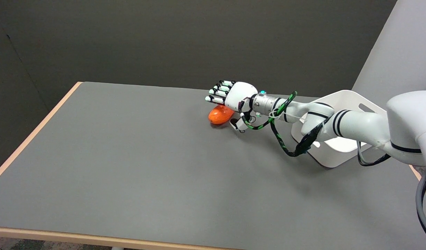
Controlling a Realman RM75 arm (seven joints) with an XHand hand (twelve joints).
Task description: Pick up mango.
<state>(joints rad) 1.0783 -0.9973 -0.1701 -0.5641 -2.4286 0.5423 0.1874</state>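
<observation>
An orange-red mango (220,115) lies on the grey table (129,156), a little right of its middle and toward the far edge. My right hand (230,97) hovers just over the mango, palm down, with its fingers (218,92) stretched out to the left. The thumb (239,125) hangs down at the mango's right end. Nothing is held. The palm hides the mango's upper right part, and I cannot tell whether the hand touches the fruit.
A white basket sits on the table at the right, behind my forearm. A green-and-black cable (278,135) loops under the wrist. Dark walls close the back. The table has a light wooden edge (32,135).
</observation>
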